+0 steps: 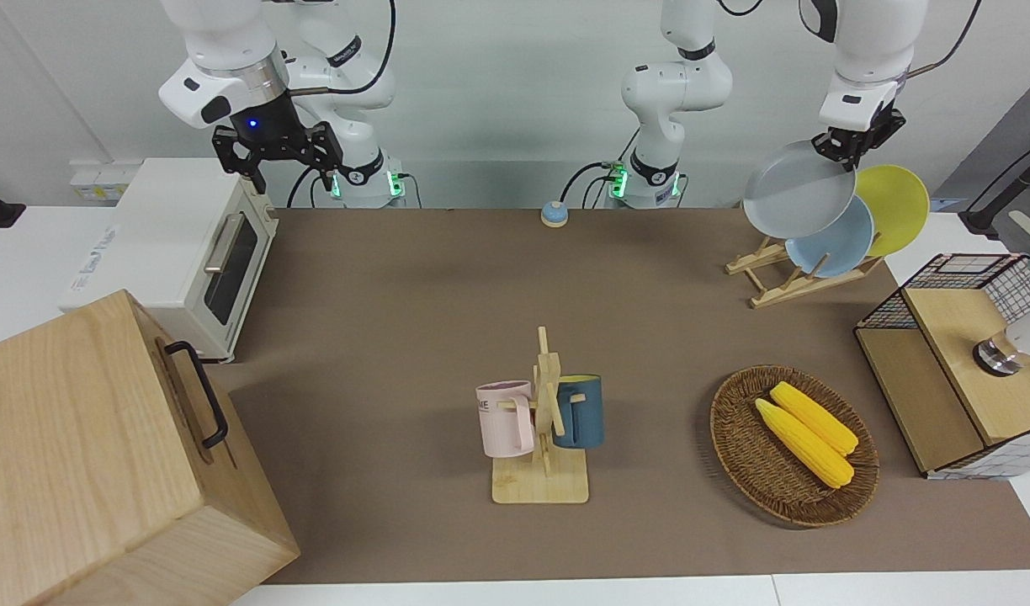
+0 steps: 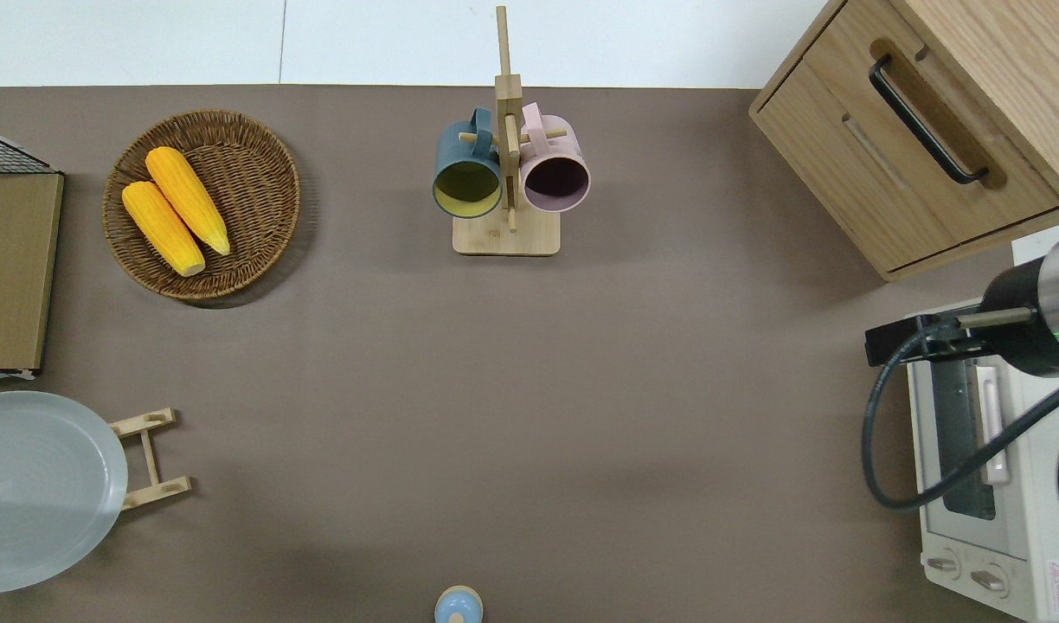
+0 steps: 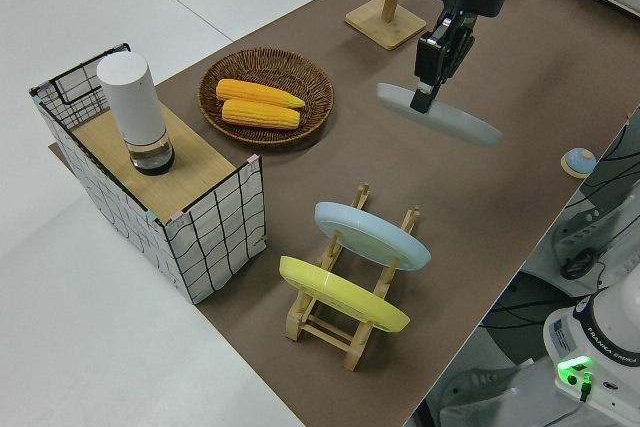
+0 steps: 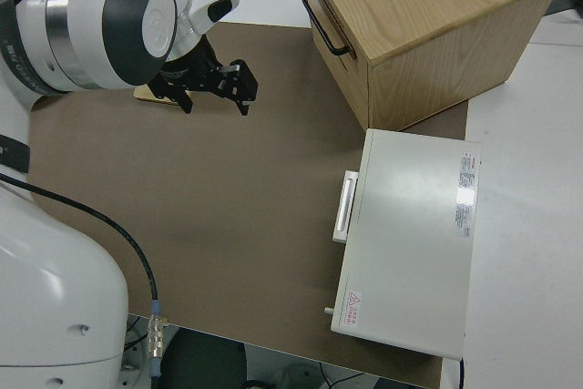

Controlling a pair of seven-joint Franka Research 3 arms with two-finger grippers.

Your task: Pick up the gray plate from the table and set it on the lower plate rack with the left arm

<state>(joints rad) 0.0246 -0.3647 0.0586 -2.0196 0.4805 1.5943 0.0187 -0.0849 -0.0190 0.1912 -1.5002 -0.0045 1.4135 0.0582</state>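
On the brown table (image 1: 414, 278) stand one wooden cabinet (image 1: 94, 454), one white oven (image 1: 187, 252), one wire-sided box (image 1: 961, 362), one basket (image 1: 738, 438) with two corn cobs (image 1: 805, 433), one mug tree (image 1: 544, 421) with two mugs (image 1: 505, 418), and one plate rack (image 1: 776, 282) holding two plates, blue (image 1: 843, 244) and yellow (image 1: 898, 206). The walls are pale. The left gripper (image 1: 852, 145) pinches the rim of the gray plate (image 1: 797, 189), held tilted in the air over the rack; the right arm is parked, its gripper (image 1: 281, 164) with fingers spread.
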